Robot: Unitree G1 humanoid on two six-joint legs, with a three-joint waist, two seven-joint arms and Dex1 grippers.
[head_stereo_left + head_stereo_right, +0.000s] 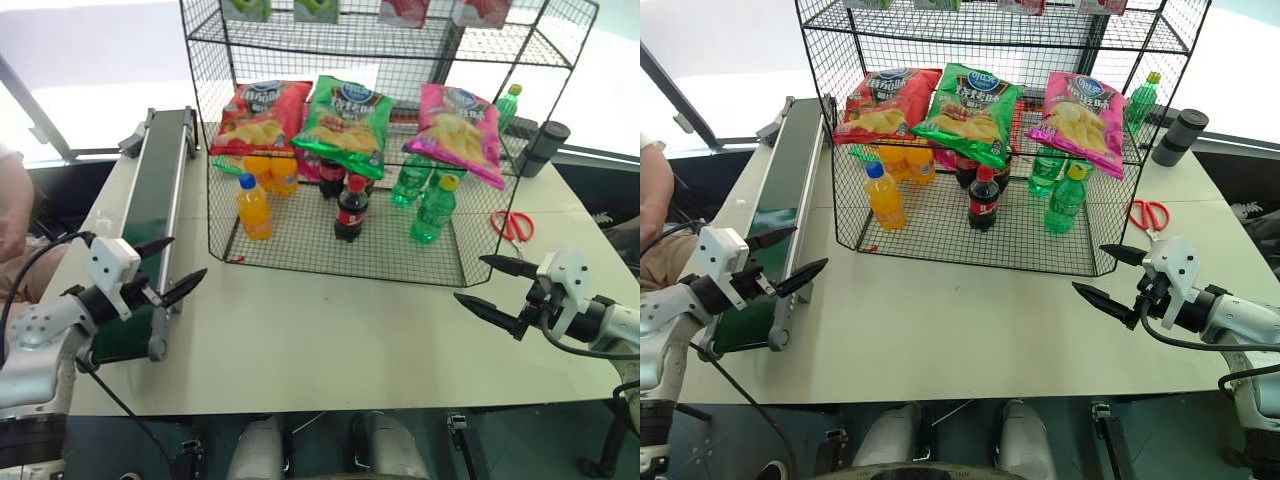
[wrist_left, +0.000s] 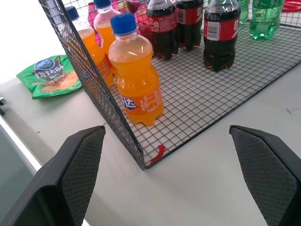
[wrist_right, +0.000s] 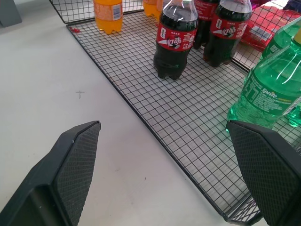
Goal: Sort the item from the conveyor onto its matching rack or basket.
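A red crisp bag (image 1: 260, 117) and a green crisp bag (image 1: 345, 122) are lying side by side on a wire tier; orange soda bottles (image 1: 254, 207), cola bottles (image 1: 350, 209) and green Sprite bottles (image 1: 434, 210) are standing below them; red-handled scissors (image 1: 513, 224) are lying on the white table (image 1: 330, 340); a dark cylinder (image 1: 545, 147) is standing behind them; a small green packet (image 2: 49, 75) is resting on the table.

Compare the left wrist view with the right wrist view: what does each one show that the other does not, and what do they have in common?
Left wrist view, not the right: a small green crisp bag lying on the table outside the rack side wall, and the open left hand.
Right wrist view, not the left: the rack's near right corner, a small cross mark on the table, and the open right hand.
Both: the rack's bottom tier with orange bottles, cola bottles and green bottles standing on it, and the white table.
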